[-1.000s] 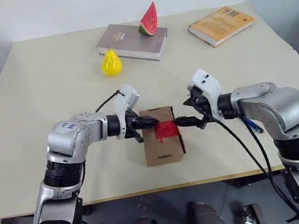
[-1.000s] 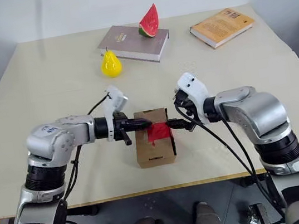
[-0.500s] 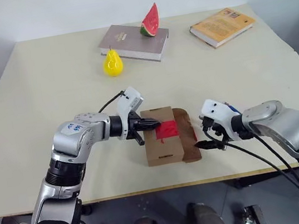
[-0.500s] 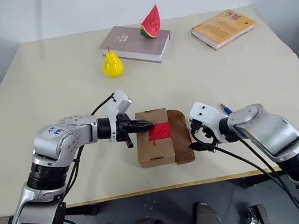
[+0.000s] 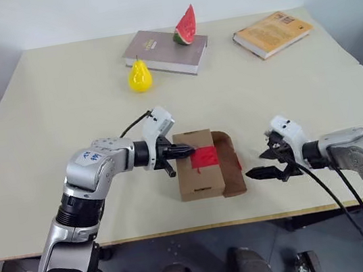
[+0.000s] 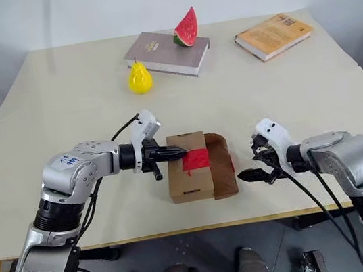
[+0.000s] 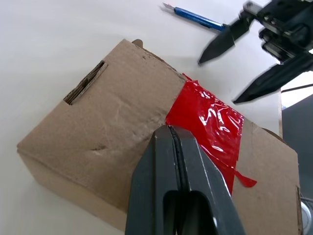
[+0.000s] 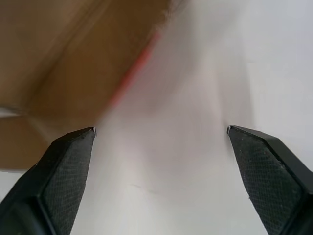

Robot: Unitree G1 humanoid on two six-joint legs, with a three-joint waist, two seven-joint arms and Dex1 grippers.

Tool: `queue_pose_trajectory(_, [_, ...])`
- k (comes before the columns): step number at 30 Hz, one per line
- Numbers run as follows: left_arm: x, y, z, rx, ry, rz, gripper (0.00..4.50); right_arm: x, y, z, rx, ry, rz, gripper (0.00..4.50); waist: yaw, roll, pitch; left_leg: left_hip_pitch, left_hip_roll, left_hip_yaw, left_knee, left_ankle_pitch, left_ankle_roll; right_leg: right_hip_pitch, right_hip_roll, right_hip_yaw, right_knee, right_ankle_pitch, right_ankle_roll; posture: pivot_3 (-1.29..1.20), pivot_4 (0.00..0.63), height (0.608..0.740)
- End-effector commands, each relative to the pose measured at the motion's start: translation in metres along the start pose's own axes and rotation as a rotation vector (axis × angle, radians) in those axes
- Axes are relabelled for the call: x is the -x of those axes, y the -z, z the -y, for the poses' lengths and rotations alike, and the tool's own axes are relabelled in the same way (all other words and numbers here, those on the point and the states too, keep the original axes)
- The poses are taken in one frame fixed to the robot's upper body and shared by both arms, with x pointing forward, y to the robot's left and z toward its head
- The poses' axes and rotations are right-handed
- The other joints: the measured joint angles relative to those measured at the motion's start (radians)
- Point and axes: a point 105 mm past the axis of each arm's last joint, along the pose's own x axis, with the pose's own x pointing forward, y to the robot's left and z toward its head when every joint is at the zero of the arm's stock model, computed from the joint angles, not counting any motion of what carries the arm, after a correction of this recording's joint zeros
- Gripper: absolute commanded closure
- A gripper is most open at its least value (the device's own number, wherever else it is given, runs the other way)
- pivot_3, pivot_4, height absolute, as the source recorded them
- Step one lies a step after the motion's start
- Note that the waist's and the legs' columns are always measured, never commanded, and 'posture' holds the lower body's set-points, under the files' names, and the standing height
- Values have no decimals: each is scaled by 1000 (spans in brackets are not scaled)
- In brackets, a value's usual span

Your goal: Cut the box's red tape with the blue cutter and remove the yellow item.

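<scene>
Now the box [image 5: 196,164] sits near the front edge of the table [image 5: 63,119], between the two arms. Its right flap [image 5: 229,164] is folded out and lies open to the side, while the other flap is down flat. The red tape [image 5: 204,156] is on top of the lid, by the seam.

The left gripper [image 5: 185,151] has its two black fingers pressed tight together, and their tip rests on the box lid right at the edge of the tape. It holds nothing.

The right gripper [image 5: 262,163] is off to the right of the box, not touching it. Its fingers are spread wide apart and empty.

In the left wrist view, the blue cutter [image 7: 195,17] lies on the table past the box.

Far back are a yellow pear [image 5: 139,76], a watermelon slice [image 5: 185,25] on a grey book [image 5: 162,48], and an orange book [image 5: 272,32].
</scene>
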Motion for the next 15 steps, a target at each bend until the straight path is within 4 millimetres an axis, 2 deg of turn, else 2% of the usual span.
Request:
queue_pose_trajectory(1, [-2,9,-3,14,-23,-25,4500,-3,3,-1,-119,-34,5,24,0,0,0,0,0,0,0,0,0,0,0,0,0,0,0,0,150,740])
queue_pose_trajectory(4, [-4,8,-3,10,-22,-16,4500,-21,18,-9,-131,-71,-68,24,-1,-2,-1,1,0,0,0,0,0,0,0,0,1,0,0,0,150,740])
queue_pose_trajectory(8, [-6,7,-3,8,-20,-20,4500,-46,22,-23,-186,-155,-86,24,-13,-7,-5,4,1,1,0,0,0,2,2,1,1,0,0,0,150,740])
queue_pose_trajectory(10, [-6,7,-2,10,-19,-17,4500,-56,24,-27,-203,-174,-99,24,-26,-7,-5,12,2,1,-2,0,-1,10,3,1,-1,0,-1,0,150,740])
queue_pose_trajectory(11, [-6,7,-2,13,-19,-15,4500,-60,23,-28,-216,-185,-94,24,-28,-7,-5,18,3,1,-5,-1,-2,15,3,1,-2,-1,-2,0,150,740])
queue_pose_trajectory(15, [-3,11,-1,22,-25,-22,4500,-73,21,-33,-250,-214,-95,24,-40,-9,-6,19,5,1,-5,-2,-4,15,4,4,1,-2,-4,0,150,740])
